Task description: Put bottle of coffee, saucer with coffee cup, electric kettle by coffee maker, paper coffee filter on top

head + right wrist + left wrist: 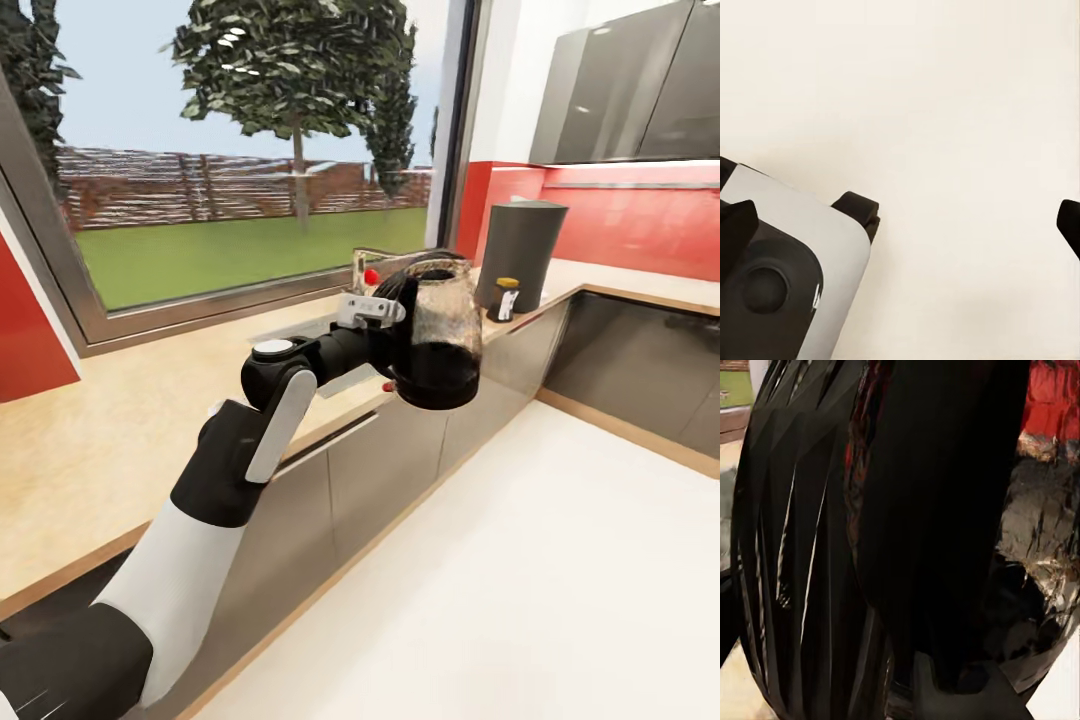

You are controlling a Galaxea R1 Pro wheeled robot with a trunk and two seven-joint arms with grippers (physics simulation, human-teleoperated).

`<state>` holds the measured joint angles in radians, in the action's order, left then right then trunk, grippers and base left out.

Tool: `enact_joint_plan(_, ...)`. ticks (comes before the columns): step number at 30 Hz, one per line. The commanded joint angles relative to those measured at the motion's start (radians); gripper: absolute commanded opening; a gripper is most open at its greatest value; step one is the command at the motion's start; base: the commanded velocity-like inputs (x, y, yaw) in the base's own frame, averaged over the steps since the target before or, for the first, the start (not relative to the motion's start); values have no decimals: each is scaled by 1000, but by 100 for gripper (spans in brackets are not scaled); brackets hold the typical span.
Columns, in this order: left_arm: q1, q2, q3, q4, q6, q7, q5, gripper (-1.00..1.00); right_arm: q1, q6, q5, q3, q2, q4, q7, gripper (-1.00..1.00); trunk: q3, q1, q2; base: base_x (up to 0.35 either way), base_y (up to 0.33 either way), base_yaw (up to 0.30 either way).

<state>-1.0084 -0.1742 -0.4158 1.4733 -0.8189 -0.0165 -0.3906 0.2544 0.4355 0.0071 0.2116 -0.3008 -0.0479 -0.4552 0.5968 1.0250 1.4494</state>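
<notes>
The pale beige, wood-grained worktop [90, 450] runs from the left under a wide window, its front edge trimmed in darker wood above glossy dark cabinet fronts [400, 470]. Over it the left arm reaches forward, white forearm passing into black jointed segments, and its left gripper [392, 335] is clamped on the loop handle of the electric kettle [438, 335], a rounded, dark brown glassy body held in the air above the worktop's front edge, just in front of the steel sink [320, 325]. Close up, the kettle's glass [907, 532] is streaked and reflective. Further right, standing on the worktop, is the small dark bottle of coffee [506, 299] with yellow lid and white label, touching or just beside the tall, smooth charcoal coffee maker [522, 250]. The right gripper [967, 217] hangs with dark fingertips [859, 210] spread wide over the plain cream floor [945, 90].
</notes>
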Motion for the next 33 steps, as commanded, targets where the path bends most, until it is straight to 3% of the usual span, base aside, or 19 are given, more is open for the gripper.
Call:
enact_joint_plan(1, -1, 0, 0, 1, -5, -2, -1, -100, 2, 7, 1, 3, 0, -4, 0, 100, 1, 0, 1, 0, -233, -118)
enact_joint_plan(9, -1, 0, 1, -2, -5, -2, -1, -100, 2, 7, 1, 3, 0, -4, 1, 100, 1, 0, 1, 0, -288, -141)
enact_joint_plan(27, -1, 0, 7, -9, -1, 7, -4, -100, 2, 8, 2, 3, 0, -4, 3, 100, 1, 0, 1, 0, -276, -262)
enact_joint_plan(29, -1, 0, 9, -13, -1, 25, -5, -100, 2, 8, 2, 3, 0, -4, 4, 100, 1, 0, 1, 0, -38, -268)
enact_joint_plan(30, 0, 0, 11, -19, 0, 73, -4, -100, 2, 8, 2, 3, 0, -4, 4, 100, 1, 0, 1, 0, -17, -268)
enact_joint_plan(31, 4, 0, 7, -27, 24, 184, -2, -100, 2, 8, 2, 3, 0, -4, 4, 100, 1, 0, 1, 0, -6, -268)
enact_joint_plan(32, 30, 23, -24, -30, 104, 232, 0, -100, 2, 8, 2, 3, 0, -4, 4, 100, 1, 0, 1, 0, -2, -266)
enact_joint_plan(33, 40, 37, -36, -30, 129, 238, 0, -100, 2, 8, 2, 3, 0, -4, 4, 100, 1, 0, 1, 0, -2, -264)
